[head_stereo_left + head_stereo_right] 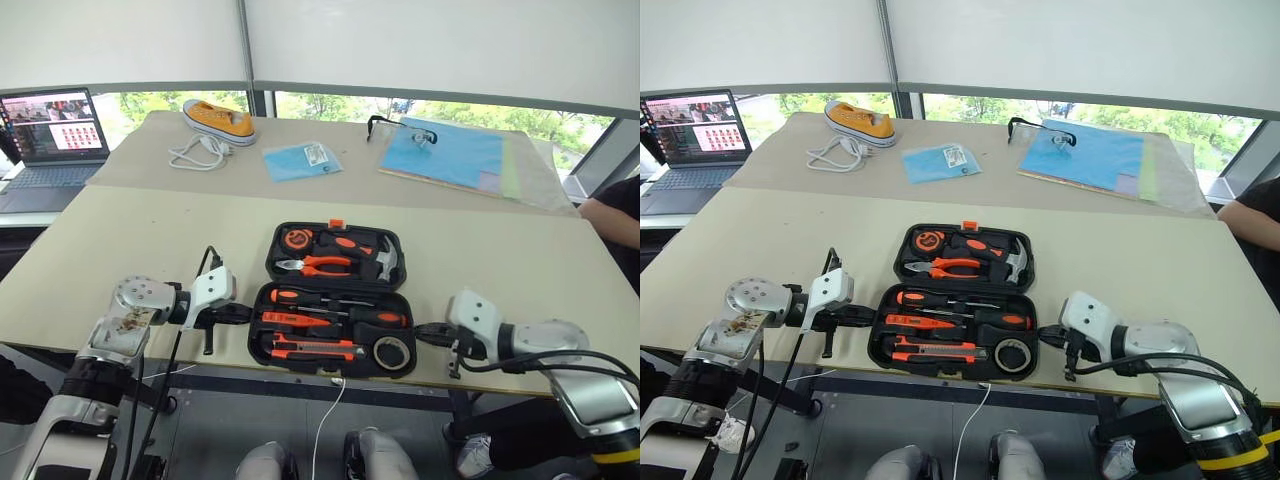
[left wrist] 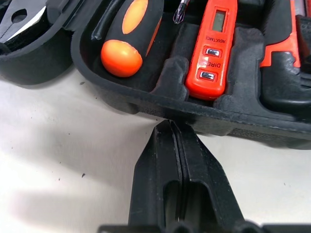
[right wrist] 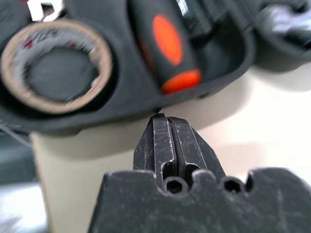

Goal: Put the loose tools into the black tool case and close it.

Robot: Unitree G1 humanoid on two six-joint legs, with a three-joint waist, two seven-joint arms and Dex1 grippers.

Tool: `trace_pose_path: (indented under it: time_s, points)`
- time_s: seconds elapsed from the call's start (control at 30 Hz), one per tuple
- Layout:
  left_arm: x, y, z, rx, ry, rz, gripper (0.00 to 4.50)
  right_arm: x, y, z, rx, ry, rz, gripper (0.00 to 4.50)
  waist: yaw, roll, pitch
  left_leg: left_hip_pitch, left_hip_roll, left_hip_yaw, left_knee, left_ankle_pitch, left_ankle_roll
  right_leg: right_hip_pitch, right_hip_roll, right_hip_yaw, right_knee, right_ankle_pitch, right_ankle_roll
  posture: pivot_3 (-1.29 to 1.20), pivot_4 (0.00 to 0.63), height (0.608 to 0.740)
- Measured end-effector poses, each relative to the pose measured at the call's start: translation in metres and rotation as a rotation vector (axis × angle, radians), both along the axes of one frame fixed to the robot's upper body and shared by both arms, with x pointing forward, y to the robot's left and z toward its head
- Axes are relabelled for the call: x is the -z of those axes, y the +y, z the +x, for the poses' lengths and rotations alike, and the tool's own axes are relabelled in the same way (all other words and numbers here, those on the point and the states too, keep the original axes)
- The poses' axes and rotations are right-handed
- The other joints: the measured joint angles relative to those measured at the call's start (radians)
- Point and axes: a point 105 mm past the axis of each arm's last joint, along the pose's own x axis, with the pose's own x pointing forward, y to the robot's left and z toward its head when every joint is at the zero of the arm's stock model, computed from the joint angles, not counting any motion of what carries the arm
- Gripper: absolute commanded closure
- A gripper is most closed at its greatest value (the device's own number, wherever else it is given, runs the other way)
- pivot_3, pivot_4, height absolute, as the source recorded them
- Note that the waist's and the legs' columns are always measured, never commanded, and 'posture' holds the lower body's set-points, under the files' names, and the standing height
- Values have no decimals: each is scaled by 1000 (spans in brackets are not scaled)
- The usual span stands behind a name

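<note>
The black tool case (image 1: pixel 333 300) lies open on the tabletop (image 1: pixel 150 240) near its front edge, directly between the two sets of fingers, with its tools seated in their recesses. The left gripper (image 1: pixel 238 313) has its fingers (image 2: pixel 167 160) pressed together, holding nothing, their tips just short of the case's left side wall. Just past those tips sit an orange-and-black-handled screwdriver (image 2: pixel 129 36) and, beside it, a small orange voltage tester with buttons and a small window on its body. The right gripper (image 1: pixel 424 334) also has its fingers (image 3: pixel 167 138) closed on each other and empty, the tips close to the case's right side wall; whether either pair touches the wall cannot be told. Right ahead of the right fingers lie the small dark tape roll (image 3: pixel 56 65) and the butt end of another screwdriver (image 3: pixel 170 48). An orange-black utility knife (image 1: pixel 318 349) rests along the case's front row, between the two sets of fingers. In the far half of the case, beyond both sets of fingertips, are orange-handled pliers (image 1: pixel 318 265) and a hammer (image 1: pixel 385 262). Well beyond the case lie a yellow shoe (image 1: pixel 218 120), a blue sheet (image 1: pixel 450 155) and a laptop (image 1: pixel 50 140).
</note>
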Motion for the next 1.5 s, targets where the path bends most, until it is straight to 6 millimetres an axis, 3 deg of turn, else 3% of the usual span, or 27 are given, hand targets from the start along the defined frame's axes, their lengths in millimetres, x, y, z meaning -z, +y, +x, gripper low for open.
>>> trace_pose_path:
  time_s: [0.1,0.2,0.27,0.37,0.5,0.67,0.7,0.73,0.77,1.1,1.13,1.5]
  points:
    - [-2,21,9,-117,13,-32,2863,-6,-19,5,95,32,8,2829,-4,0,0,1,1,0,0,0,0,0,0,0,0,0,0,0,150,718]
    - [-14,42,30,-324,89,-132,1824,-27,-26,26,204,47,119,1772,-5,-2,1,0,1,-1,1,0,0,0,1,0,1,2,1,0,150,718]
    - [-32,42,48,-418,143,-225,1093,-50,-19,49,259,37,241,1059,-4,-3,2,0,1,-1,2,2,0,0,2,-1,2,4,1,0,150,718]
    - [-61,23,68,-452,191,-339,79,-73,-6,73,301,51,359,36,-1,-3,1,-1,0,-1,2,2,0,1,3,-1,1,4,1,0,150,718]
    - [-71,-4,90,-536,300,-422,28,-71,2,99,403,150,412,7,-2,-3,1,-3,-2,0,1,2,2,0,4,-1,1,9,-7,0,150,718]
    - [-53,-27,99,-568,390,-369,28,-58,1,127,555,246,431,7,-10,-3,1,-6,-3,1,-1,2,2,-1,6,-4,0,8,-6,0,150,718]
    - [-47,-27,99,-579,395,-352,269,-54,-1,129,573,261,414,509,-11,-3,1,-7,-2,1,-2,2,1,-1,6,-4,0,8,-6,0,150,718]
    - [-42,-26,100,-595,402,-343,536,-48,-2,130,587,274,400,595,-12,-3,1,-7,-2,1,-2,2,1,-1,6,-5,0,8,-6,0,150,718]
    - [-41,-25,101,-603,394,-341,754,-46,-2,131,587,282,407,1032,-13,-3,1,-7,-2,1,-3,2,1,-2,6,-5,0,8,-6,0,150,718]
    - [-43,-28,105,-592,378,-336,4270,-45,17,129,506,263,373,4431,-19,-1,-1,1,-2,3,0,4,-3,2,-1,-1,3,4,1,0,150,718]
    - [-42,-28,105,-596,382,-336,4484,-45,17,128,503,260,371,4500,-17,0,-2,2,-1,3,0,5,-3,2,-1,-1,3,4,1,0,150,718]
    - [-44,-24,105,-588,357,-363,4484,-49,21,133,517,228,375,4500,-20,1,-2,2,-1,3,0,5,-4,2,-1,-1,3,4,0,0,150,718]
